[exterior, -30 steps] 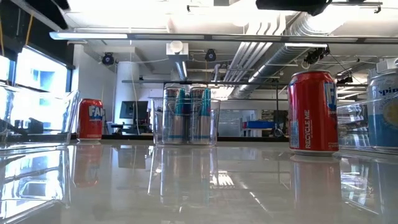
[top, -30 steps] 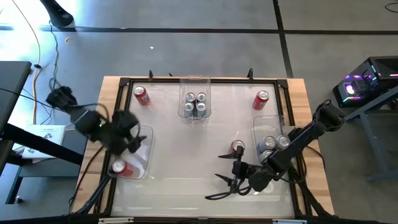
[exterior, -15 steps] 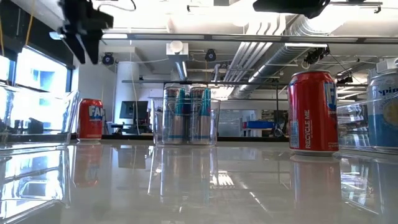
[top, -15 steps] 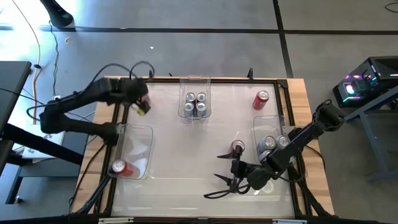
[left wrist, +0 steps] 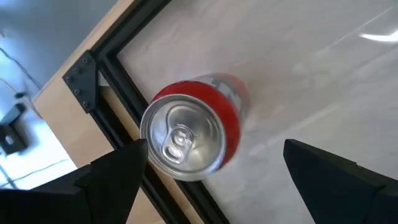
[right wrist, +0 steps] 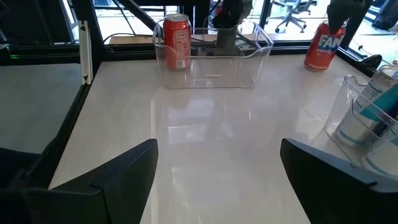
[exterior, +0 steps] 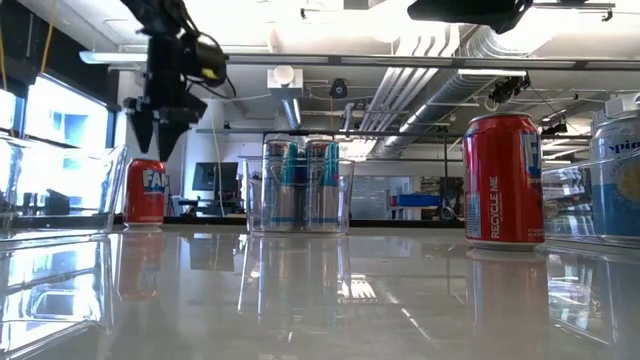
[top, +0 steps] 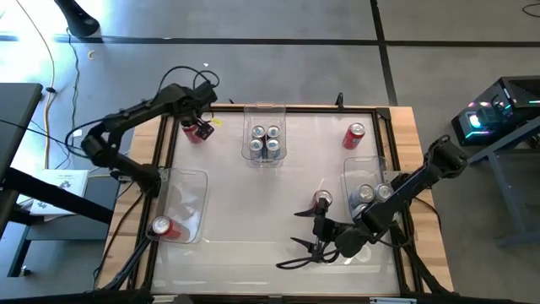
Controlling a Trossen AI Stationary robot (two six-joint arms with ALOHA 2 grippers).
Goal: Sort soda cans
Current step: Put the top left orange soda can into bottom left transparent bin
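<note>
A red soda can (top: 195, 130) stands upright near the table's far left corner. My left gripper (top: 202, 123) hangs open just above it, fingers pointing down; the left wrist view looks down on the can's silver top (left wrist: 183, 146) between the fingers, and the low view shows the fingertips (exterior: 158, 135) over the can (exterior: 146, 190). My right gripper (top: 308, 245) waits open near the table's near edge, beside another upright red can (top: 322, 200). A third red can (top: 355, 135) stands at the far right. One red can (top: 162, 226) stands in the left bin.
Three clear bins sit on the table: left (top: 192, 179), far middle (top: 265, 111) with several silver-blue cans (top: 265, 142), right (top: 353, 169) with silver cans (top: 371, 194). A black frame (top: 169, 118) edges the table close to the far left can. The table's middle (top: 253, 203) is bare.
My left arm has swung from above the left bin toward the table's far edge, then come down over the red can at the far left corner, staying open. The cans and bins have not moved.
</note>
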